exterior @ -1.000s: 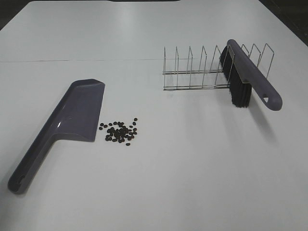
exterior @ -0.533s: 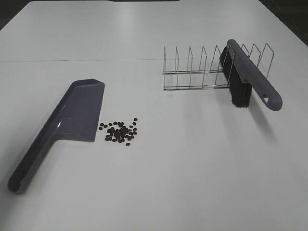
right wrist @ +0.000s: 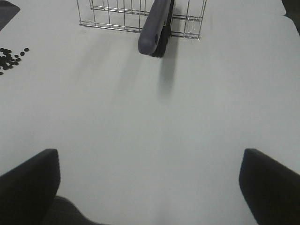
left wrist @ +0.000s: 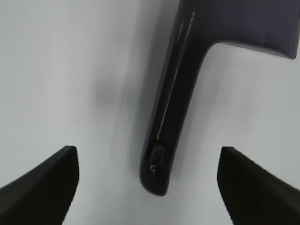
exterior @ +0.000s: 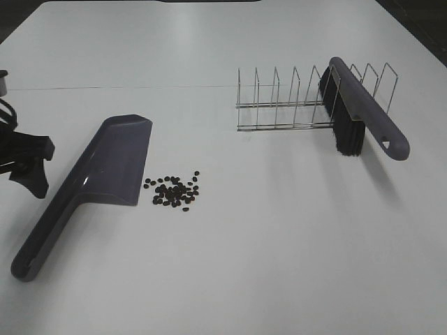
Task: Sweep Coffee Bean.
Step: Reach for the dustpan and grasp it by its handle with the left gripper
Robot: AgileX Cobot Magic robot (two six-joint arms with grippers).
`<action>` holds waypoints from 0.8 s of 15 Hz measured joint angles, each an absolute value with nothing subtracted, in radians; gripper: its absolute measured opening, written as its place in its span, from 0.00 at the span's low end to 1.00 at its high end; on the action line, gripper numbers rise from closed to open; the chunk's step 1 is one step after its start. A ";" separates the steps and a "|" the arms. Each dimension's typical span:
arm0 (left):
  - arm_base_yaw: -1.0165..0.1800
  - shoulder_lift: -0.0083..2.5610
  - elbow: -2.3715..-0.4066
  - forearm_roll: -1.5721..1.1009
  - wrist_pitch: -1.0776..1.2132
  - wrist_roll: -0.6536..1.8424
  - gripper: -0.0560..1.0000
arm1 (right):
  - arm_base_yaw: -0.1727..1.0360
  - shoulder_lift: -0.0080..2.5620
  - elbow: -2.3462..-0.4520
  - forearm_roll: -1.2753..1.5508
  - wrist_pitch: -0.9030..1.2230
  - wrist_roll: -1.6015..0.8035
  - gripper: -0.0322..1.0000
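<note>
The coffee beans point(exterior: 174, 190) lie in a loose cluster on the white table, just off the mouth of the purple dustpan point(exterior: 112, 164). They also show in the right wrist view point(right wrist: 9, 58). The purple brush point(exterior: 363, 108) with black bristles leans in the wire rack point(exterior: 293, 101). My left gripper point(exterior: 29, 166) is open at the left edge, beside the dustpan handle. In the left wrist view it point(left wrist: 149, 183) hangs open over the end of the handle point(left wrist: 171, 117). My right gripper point(right wrist: 150, 187) is open and empty, well short of the brush point(right wrist: 154, 23); it is out of the high view.
The wire rack point(right wrist: 117, 14) stands at the back right with the brush handle sticking out toward the right edge. A thin seam point(exterior: 140, 88) runs across the table behind the dustpan.
My left gripper has come into the high view at the left edge, beside the dustpan handle. The dustpan, beans, brush and rack have not moved.
</note>
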State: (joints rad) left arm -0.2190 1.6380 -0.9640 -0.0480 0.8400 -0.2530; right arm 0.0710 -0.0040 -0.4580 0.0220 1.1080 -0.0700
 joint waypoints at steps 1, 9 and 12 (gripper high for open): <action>-0.234 1.705 -1.004 -0.032 0.831 -0.281 0.76 | 0.071 -0.004 -0.458 0.022 1.108 -0.070 0.93; -0.241 1.905 -1.045 -0.018 0.795 -0.299 0.76 | 0.071 -0.004 -0.458 0.022 1.108 -0.070 0.93; -0.256 1.970 -1.051 -0.015 0.744 -0.303 0.76 | 0.071 -0.004 -0.458 0.022 1.108 -0.070 0.93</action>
